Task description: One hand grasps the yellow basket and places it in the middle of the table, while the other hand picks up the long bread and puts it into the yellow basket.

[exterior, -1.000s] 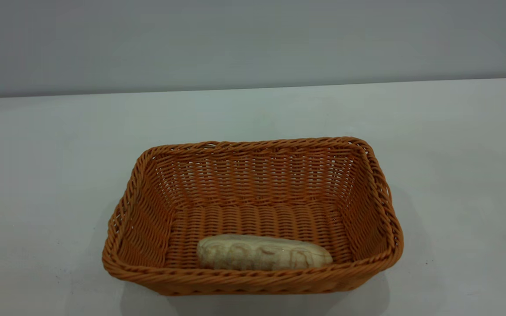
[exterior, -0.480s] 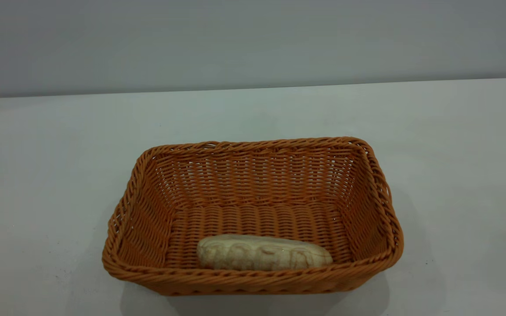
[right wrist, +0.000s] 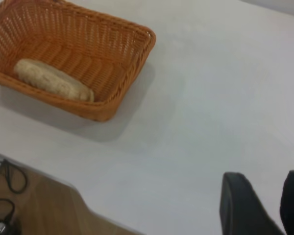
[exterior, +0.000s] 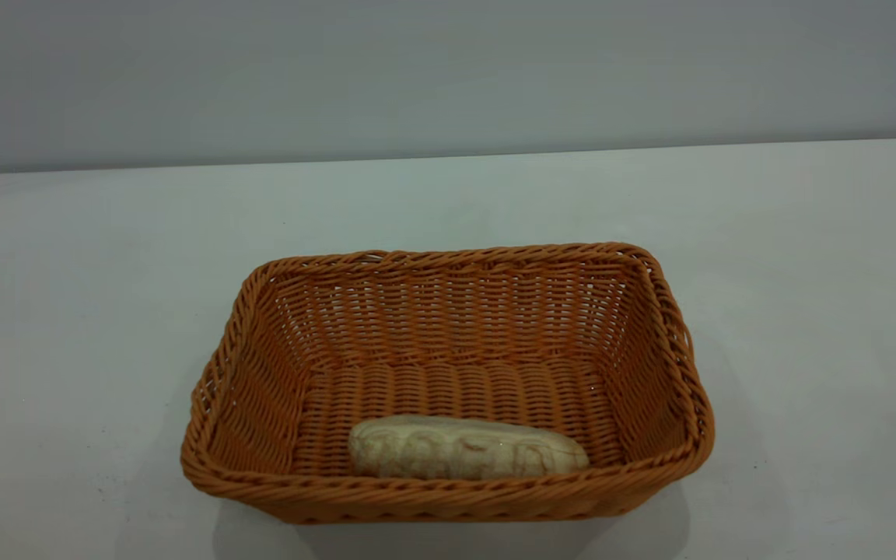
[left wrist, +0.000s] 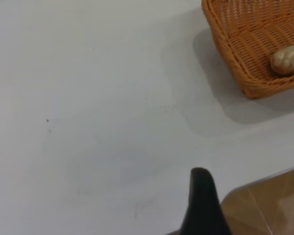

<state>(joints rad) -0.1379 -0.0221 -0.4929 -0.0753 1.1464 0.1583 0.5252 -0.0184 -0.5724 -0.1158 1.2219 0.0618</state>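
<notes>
A: Where does the small oblong cream loaf with orange-brown ridged stripes, the long bread (exterior: 467, 456), lie relative to the fingers?

B: Well apart from both. The left gripper shows only as one tapering black fingertip (left wrist: 202, 203) high over the broad white matte table (exterior: 67, 311) near its edge; whether it is apart or together, I cannot tell. The right gripper (right wrist: 264, 205) shows two rounded black fingers with a gap between them, holding nothing, also near the table's edge and far from the loaf.

A: And the bread itself?

B: It lies lengthwise on the woven floor of the large rectangular orange-tan wicker tray, the yellow basket (exterior: 448, 502), touching the near long wall, striped top up.

A: The basket's build?

B: Braided rim, sloping woven sides with small gaps, ribbed floor. It sits flat around the table's middle, holding only the loaf.

A: Beyond it?

B: Bare tabletop with a few tiny dark specks, then a plain grey wall (exterior: 448, 70). Brown wooden floor (right wrist: 34, 205) shows past the table edge, with black cables (right wrist: 5, 196) on it.
</notes>
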